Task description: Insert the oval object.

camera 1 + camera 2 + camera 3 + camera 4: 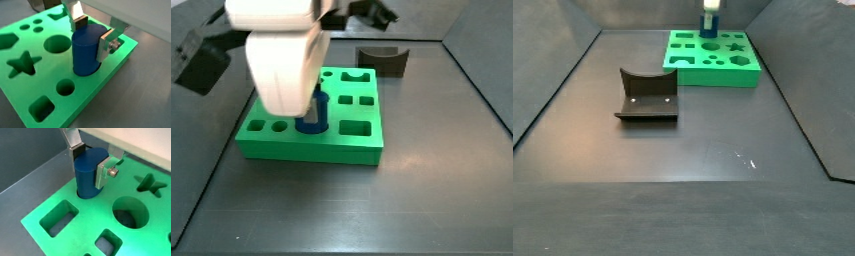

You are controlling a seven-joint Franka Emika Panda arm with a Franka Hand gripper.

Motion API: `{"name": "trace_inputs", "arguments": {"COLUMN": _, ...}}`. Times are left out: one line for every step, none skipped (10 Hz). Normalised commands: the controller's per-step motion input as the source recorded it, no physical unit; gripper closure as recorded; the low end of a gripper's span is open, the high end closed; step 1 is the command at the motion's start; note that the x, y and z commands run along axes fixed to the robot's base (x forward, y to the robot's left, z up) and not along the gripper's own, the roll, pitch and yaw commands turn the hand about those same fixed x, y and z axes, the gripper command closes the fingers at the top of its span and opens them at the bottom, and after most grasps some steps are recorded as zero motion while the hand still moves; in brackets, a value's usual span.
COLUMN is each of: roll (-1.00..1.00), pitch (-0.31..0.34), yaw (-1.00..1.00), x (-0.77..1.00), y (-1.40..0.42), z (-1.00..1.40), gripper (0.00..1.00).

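Observation:
The oval object is a tall blue peg [85, 52] standing upright, its lower end sunk in a hole near one edge of the green block [50, 67]. It also shows in the other wrist view [87, 175] and in both side views [313, 118] [710, 22]. My gripper [93, 34] [90, 162] comes down from above. Its silver fingers [102, 174] press on the peg's two flat sides near the top. In a side view the white gripper body [309, 100] hides only part of the peg.
The green block [311, 145] [714, 70] has several other shaped holes: star, round, square and more. The dark fixture [382, 60] [647, 95] stands on the grey floor apart from the block. Grey walls enclose the floor.

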Motion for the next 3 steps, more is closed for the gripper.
{"name": "trace_inputs", "arguments": {"roll": -0.17, "pitch": -0.25, "yaw": 0.0, "x": -0.08, "y": 0.0, "z": -0.41, "gripper": 1.0}}
{"name": "trace_inputs", "arguments": {"roll": -0.17, "pitch": -0.216, "yaw": 0.0, "x": -0.05, "y": 0.0, "z": -0.35, "gripper": 1.0}}
{"name": "trace_inputs", "arguments": {"roll": -0.02, "pitch": -0.06, "yaw": 0.0, "x": 0.0, "y": 0.0, "z": -0.14, "gripper": 1.0}}
